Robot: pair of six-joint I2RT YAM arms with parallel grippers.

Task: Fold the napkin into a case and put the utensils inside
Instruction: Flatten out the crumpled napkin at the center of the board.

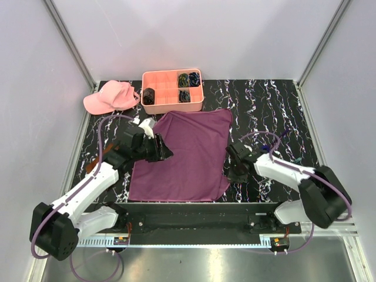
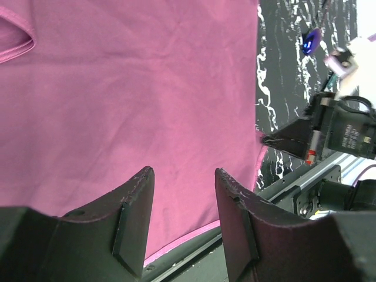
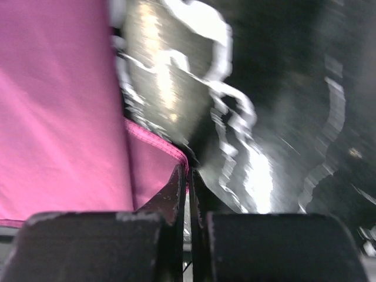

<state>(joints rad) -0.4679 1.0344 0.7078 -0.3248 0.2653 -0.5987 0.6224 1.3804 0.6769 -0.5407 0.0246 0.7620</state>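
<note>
Top external shows us the napkin (image 1: 182, 155) spread flat on the bench (image 1: 264, 106), the left claw (image 1: 166, 154) over its left side. Left wrist: that claw is released and empty. Right wrist: the right claw (image 3: 188, 169) is clenched on the right hem, and so thin a pinch could slip out once we fold.

No text can be read in any view. A small printed label (image 2: 351, 136) sits on the black housing of the other arm (image 2: 343, 126), but its characters are too tiny to make out.
</note>
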